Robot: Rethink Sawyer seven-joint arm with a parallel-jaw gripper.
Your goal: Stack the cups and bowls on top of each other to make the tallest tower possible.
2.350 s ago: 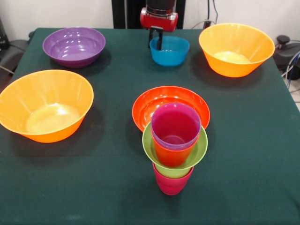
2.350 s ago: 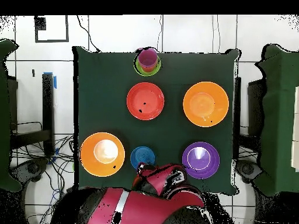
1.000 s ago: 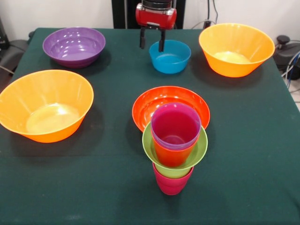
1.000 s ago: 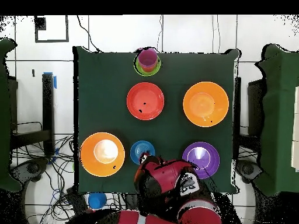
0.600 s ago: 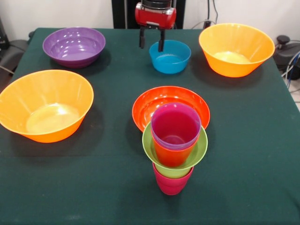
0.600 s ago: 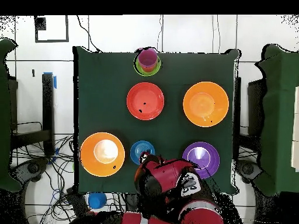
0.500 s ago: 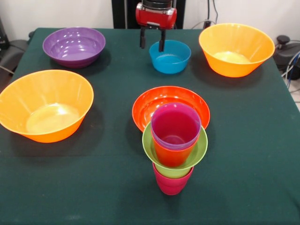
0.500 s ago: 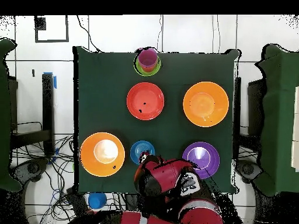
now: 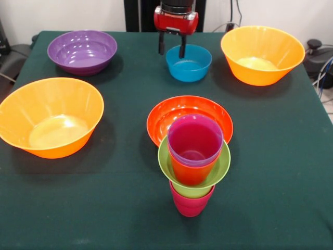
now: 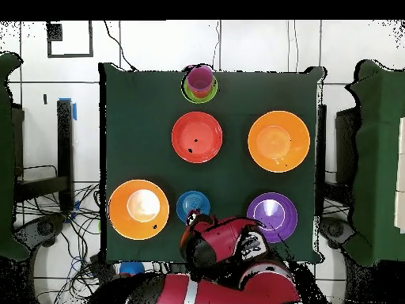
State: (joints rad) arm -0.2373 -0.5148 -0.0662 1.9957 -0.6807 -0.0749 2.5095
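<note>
Hovering at the far side of the dark green tabletop [image 9: 291, 156], the red and black gripper [image 9: 172, 50] hangs with its jaws parted and empty, its two dark fingers straddling the rear rim of the small glossy blue plastic bowl [image 9: 188, 62]. A couple of seconds ago one finger dipped inside that bowl; since then the gripper has lifted and, in the last half second, edged slightly sideways along the rim while the bowl stayed put. That suggests the first bite did not take and the arm is lining up again, so the tower has gained nothing yet.

The tower [image 9: 194, 164] stands near the front edge: a crimson cup [image 9: 190, 204] at the bottom, a small lime green bowl [image 9: 218, 169] on it, then an orange-red cup [image 9: 188, 172] with a purple cup [image 9: 194, 138] nested inside. Just behind it sits the shallow red-orange bowl [image 9: 171, 110]. The two large orange bowls [image 9: 49, 115] [image 9: 261, 53] and the purple bowl [image 9: 82, 50] lie well apart, unstacked. From overhead, the arm [image 10: 225, 245] covers the blue bowl's [image 10: 190, 204] near edge.
</note>
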